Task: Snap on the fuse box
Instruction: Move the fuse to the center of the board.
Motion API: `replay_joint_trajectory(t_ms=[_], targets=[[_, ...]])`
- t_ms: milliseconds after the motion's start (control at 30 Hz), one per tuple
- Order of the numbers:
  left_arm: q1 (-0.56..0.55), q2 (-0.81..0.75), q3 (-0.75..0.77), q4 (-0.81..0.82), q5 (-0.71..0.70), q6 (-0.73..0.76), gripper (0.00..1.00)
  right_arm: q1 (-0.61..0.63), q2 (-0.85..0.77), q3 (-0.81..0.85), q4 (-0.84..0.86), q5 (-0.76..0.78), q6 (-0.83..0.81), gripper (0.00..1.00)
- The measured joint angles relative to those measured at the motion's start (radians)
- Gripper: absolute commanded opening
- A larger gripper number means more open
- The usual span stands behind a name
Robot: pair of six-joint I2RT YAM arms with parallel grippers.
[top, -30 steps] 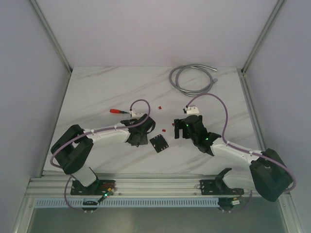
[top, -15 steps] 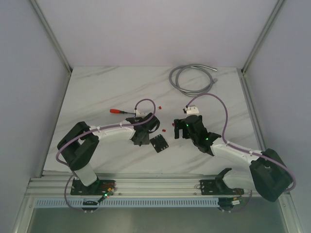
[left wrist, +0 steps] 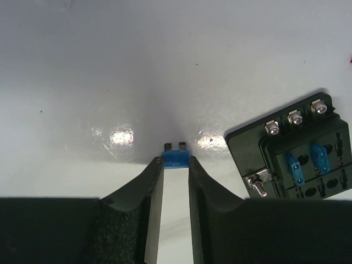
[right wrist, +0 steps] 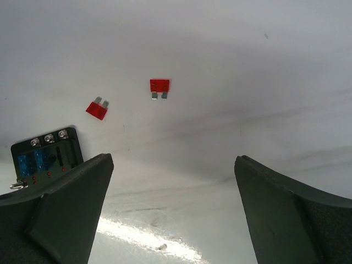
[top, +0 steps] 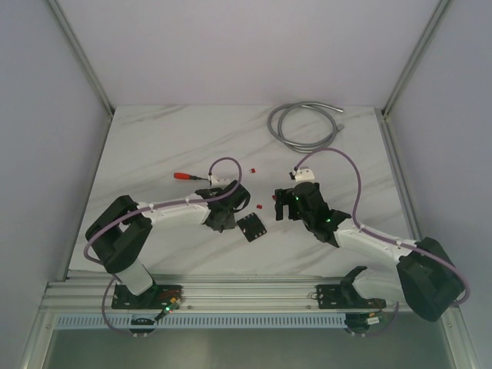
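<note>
Marble tabletop (left wrist: 110, 66): L gripper (left wrist: 176, 165) pinches blue fuse (left wrist: 176, 159), fuse box (left wrist: 297, 154) at lower right of frame; R gripper (right wrist: 171, 160) spread wide, below red fuses (right wrist: 159, 85).

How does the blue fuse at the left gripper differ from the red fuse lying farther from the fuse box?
The blue fuse sits pinched in the left gripper; the red fuse lies loose on the table, ahead of the open right gripper. Blue's prongs point away from its wrist camera, red's toward its own. Both are two-pronged fuses.
</note>
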Motion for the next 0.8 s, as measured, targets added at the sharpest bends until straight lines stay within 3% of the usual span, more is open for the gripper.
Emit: replay_joint_trajectory(t_ms=[233, 633, 800], targets=[[0.005, -0.036, -0.039, 0.050, 0.008, -0.070, 0.25, 0.000, -0.028, -0.002, 0.021, -0.050, 0.000, 1.00], [0.032, -0.237, -0.141, 0.199, 0.013, -0.219, 0.23, 0.048, -0.051, -0.084, 0.245, -0.202, 0.049, 1.00], [0.042, -0.308, -0.151, 0.242, 0.011, -0.243, 0.32, 0.089, -0.032, -0.117, 0.370, -0.237, 0.062, 1.00]])
